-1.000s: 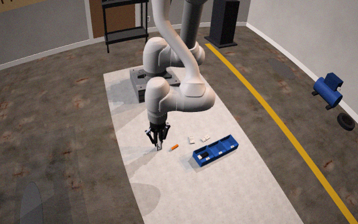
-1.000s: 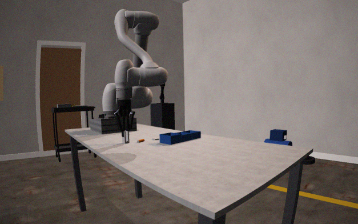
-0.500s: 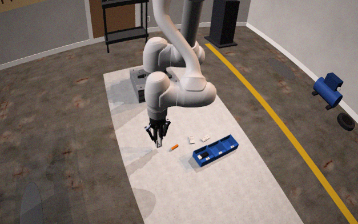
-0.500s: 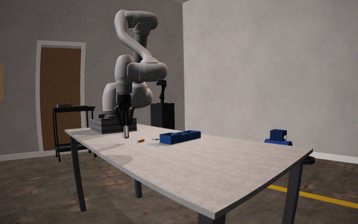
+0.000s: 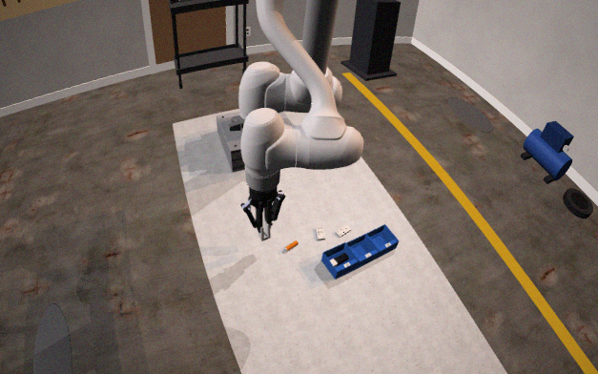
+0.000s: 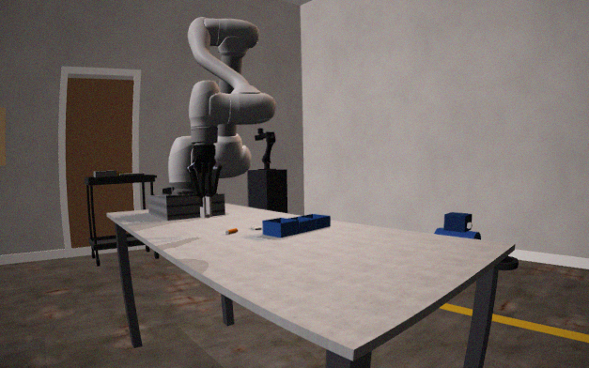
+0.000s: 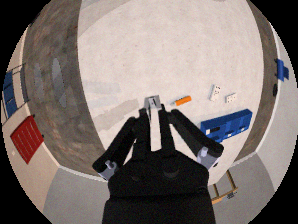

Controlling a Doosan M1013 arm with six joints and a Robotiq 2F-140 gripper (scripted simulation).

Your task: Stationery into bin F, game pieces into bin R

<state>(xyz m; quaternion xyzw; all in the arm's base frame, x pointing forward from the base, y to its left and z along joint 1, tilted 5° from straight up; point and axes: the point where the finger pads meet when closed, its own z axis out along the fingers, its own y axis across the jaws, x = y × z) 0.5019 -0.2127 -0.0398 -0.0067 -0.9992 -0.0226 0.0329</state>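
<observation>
Fingers (image 5: 265, 235) clamped on grey piece (image 5: 265, 233)

A small pale flat piece (image 5: 265, 233) hung upright between closed fingers; orange marker (image 5: 291, 246), two white dominoes (image 5: 320, 233) and blue three-compartment bin (image 5: 360, 250) lay mid-table
</observation>
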